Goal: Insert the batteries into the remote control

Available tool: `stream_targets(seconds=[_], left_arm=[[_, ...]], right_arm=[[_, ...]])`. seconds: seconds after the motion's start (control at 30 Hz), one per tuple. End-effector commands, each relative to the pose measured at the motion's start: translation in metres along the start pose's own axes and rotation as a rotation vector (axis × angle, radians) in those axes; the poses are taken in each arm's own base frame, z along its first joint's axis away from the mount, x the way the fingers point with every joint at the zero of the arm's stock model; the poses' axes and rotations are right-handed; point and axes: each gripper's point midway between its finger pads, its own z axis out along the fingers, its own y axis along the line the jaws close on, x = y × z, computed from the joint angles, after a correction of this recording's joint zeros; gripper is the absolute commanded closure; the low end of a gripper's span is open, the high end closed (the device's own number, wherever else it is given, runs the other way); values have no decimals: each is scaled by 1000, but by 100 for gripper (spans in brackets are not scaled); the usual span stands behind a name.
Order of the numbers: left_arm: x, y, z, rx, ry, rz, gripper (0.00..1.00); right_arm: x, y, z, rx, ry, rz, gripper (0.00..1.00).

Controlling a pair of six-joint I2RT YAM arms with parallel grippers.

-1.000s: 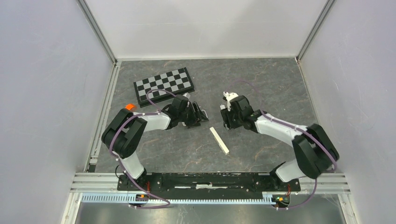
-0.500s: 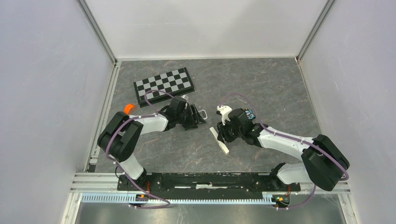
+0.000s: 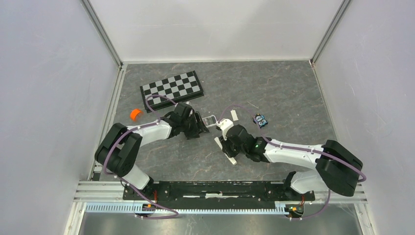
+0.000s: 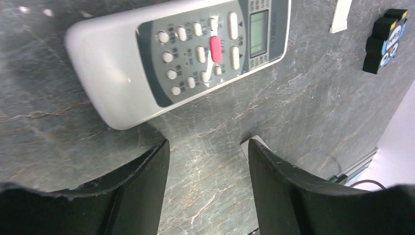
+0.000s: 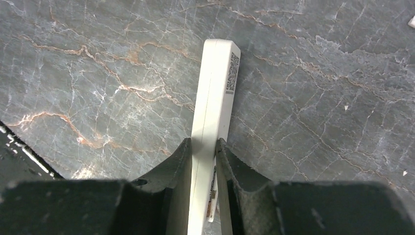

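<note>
The right claw (image 5: 203,159) is gripping the remote (image 5: 214,93), its jaws drawn narrow against the two long sides of the bar. The hold is sitting near the middle, so about half of the white bar is sticking out ahead of the fingertips over the table (image 5: 318,122). A coded label is showing near the far tip, and part of the open battery recess is showing. I judge the sideways pinch is meant to steady or turn the bar so its back comes up.

The left claw (image 4: 208,147) is hanging wide open and holding nothing. The grey remote (image 4: 171,54) is lying just ahead of its tips, not touched. Farther ahead and to its right, a white strip (image 4: 341,14) is lying near the gadget (image 4: 386,41). It may be a battery cover, though I cannot tell.

The batteries are not showing in any view, so where they are lying cannot be told. Loading seems not yet begun.
</note>
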Motion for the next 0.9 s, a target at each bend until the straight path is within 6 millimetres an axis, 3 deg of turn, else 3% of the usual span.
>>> stream_targets(seconds=[0.0,0.5,0.73,0.87], left_arm=[[-10,15,-11,-61,-49,37,33],[-33,47,-35,-134,-120,-21,30],[-38,44,-44,-107,-127,-8,28],[-39,41,-50,-91,-128,2,28]], right_arm=[[6,-5,2,145,34,-54,73],[8,11,6,434,69,-363,74],[-10,20,4,386,18,-398,64],[-30,35,-4,273,-34,-365,51]])
